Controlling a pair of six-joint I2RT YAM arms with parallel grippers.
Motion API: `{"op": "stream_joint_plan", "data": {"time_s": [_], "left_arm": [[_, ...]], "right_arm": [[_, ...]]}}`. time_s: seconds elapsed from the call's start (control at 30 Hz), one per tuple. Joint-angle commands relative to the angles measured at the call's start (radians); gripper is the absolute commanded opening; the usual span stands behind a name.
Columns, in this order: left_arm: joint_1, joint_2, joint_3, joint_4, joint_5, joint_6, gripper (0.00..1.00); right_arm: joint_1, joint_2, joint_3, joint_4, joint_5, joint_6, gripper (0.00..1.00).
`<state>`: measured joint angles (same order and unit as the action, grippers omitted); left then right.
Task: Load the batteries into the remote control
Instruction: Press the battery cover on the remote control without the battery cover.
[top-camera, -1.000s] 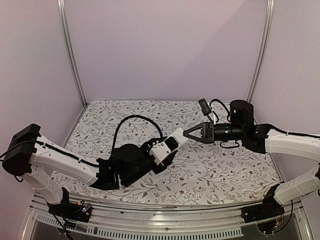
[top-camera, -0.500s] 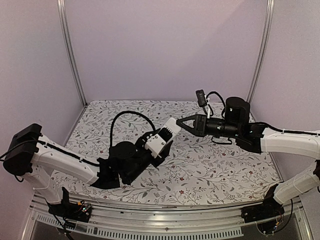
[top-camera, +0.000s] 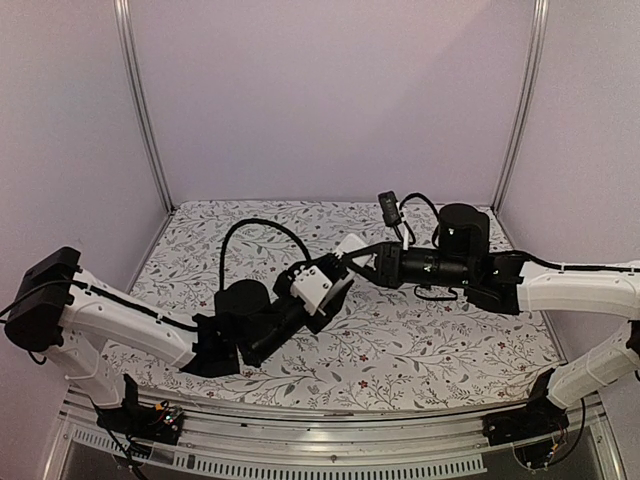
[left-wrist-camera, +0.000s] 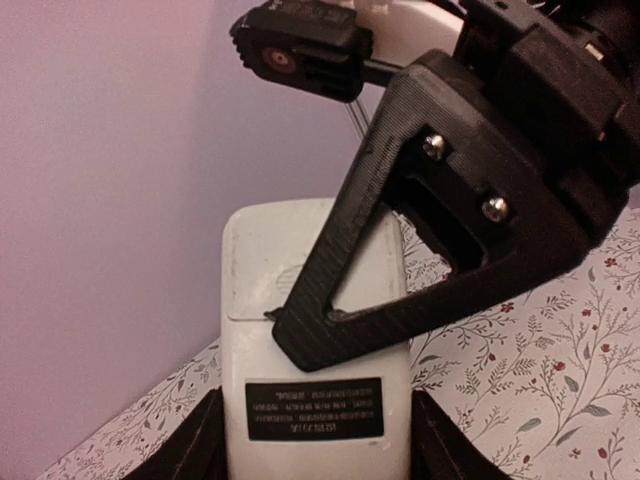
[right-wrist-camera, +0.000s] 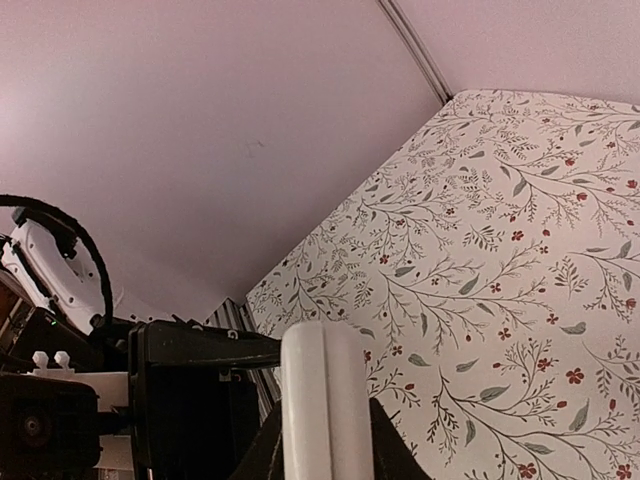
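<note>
One remote control (left-wrist-camera: 262, 268), tight in left gripper (left-wrist-camera: 315, 452); right gripper (right-wrist-camera: 325, 432) astride, grip unclear

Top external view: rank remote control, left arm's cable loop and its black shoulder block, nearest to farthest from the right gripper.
1. remote control, at the right gripper tips.
2. cable loop, to its left, mid-table.
3. shoulder block, far left edge.

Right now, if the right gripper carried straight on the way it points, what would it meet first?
The remote control, which the left gripper holds up. The right gripper straddles its free end, one finger lying on the back, so contact looks immediate; whether it clamps is unclear.
</note>
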<state>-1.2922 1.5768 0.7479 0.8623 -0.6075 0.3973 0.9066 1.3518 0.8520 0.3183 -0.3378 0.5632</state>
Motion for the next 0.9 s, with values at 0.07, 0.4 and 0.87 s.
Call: {"op": "stream_joint_plan", "data": {"time_s": [0.07, 0.4, 0.87], "left_arm": [[-0.012, -0.046, 0.068, 0.176, 0.119, -0.002, 0.0], [-0.011, -0.03, 0.073, 0.131, 0.111, -0.018, 0.0], [0.0, -0.024, 0.088, 0.083, 0.1, -0.061, 0.0]], "right_arm": [[0.048, -0.002, -0.043, -0.126, 0.001, 0.011, 0.21], [0.046, -0.039, -0.014, -0.136, -0.073, -0.023, 0.49], [0.034, -0.254, -0.024, -0.1, 0.184, -0.012, 0.75]]}}
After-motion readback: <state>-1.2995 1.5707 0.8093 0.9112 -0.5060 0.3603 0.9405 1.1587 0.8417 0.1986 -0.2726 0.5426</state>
